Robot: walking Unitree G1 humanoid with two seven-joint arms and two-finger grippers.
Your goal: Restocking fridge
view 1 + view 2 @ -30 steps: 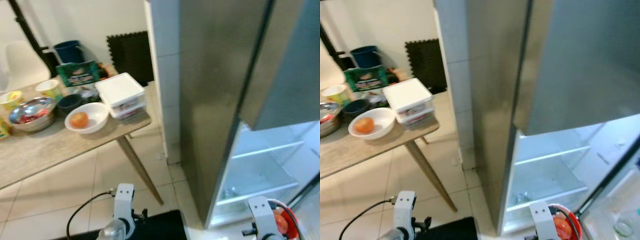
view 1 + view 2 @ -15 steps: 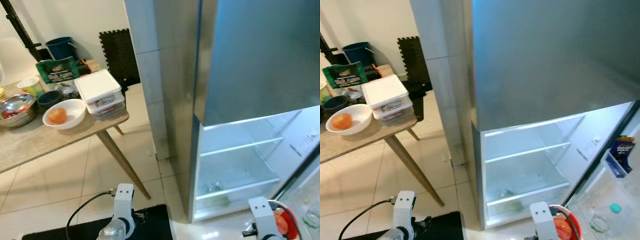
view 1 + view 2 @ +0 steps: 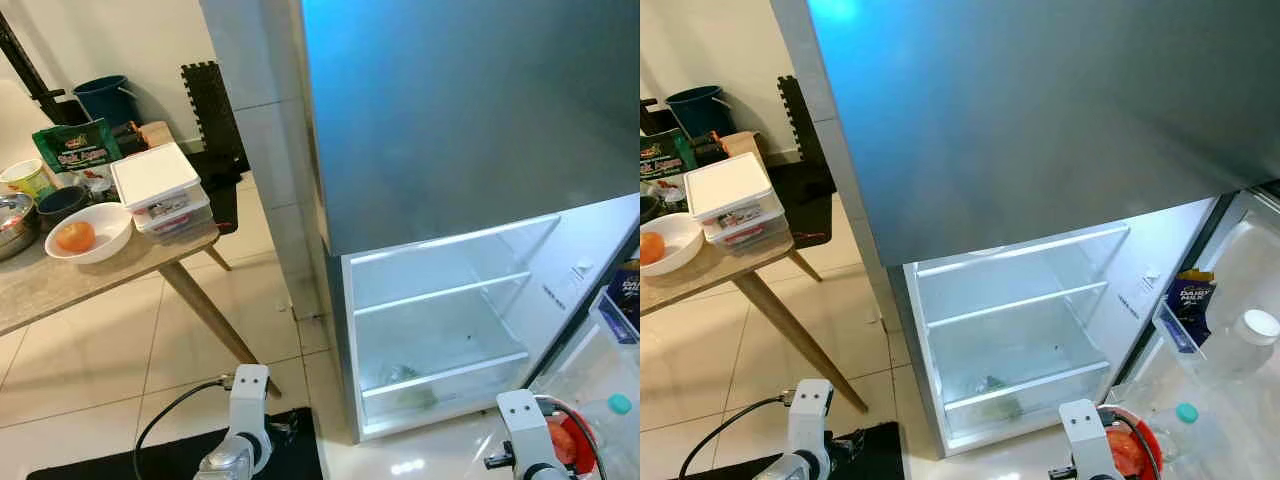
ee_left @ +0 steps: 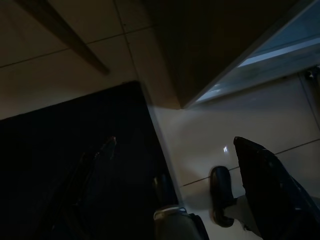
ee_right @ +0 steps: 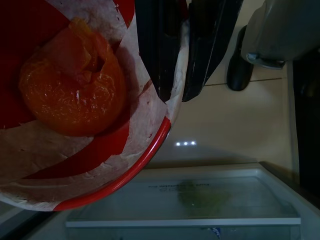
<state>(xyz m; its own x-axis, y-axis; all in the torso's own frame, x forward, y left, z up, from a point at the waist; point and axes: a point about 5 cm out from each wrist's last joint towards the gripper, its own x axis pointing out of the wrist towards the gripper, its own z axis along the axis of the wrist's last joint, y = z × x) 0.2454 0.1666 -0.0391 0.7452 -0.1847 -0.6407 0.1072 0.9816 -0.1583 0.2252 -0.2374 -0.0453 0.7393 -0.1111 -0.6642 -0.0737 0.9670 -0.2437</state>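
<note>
The fridge [image 3: 450, 120] stands before me with its lower compartment [image 3: 1010, 330] open, lit, its glass shelves [image 3: 1015, 303] bare. Low at the right, my right gripper [image 5: 177, 97] is shut on the rim of a red bowl [image 5: 125, 170] lined with white paper, with an orange piece of food [image 5: 70, 90] inside. The same bowl [image 3: 1130, 452] shows beside my right wrist [image 3: 522, 432], just in front of the fridge's bottom edge. My left gripper [image 4: 175, 150] hangs open over a black mat [image 4: 75, 165], holding nothing.
The open fridge door [image 3: 1230, 340] at the right holds a dark carton [image 3: 1188, 295] and bottles [image 3: 1252, 335]. A wooden table [image 3: 90, 275] at the left carries a white bowl with an orange fruit [image 3: 77, 236], a stacked white box [image 3: 158, 185] and other containers. Tiled floor [image 3: 100, 350] lies between.
The camera has swung to the right: the table has slid left in the picture and the fridge interior and door shelves have come into view. Both arms keep their pose.
</note>
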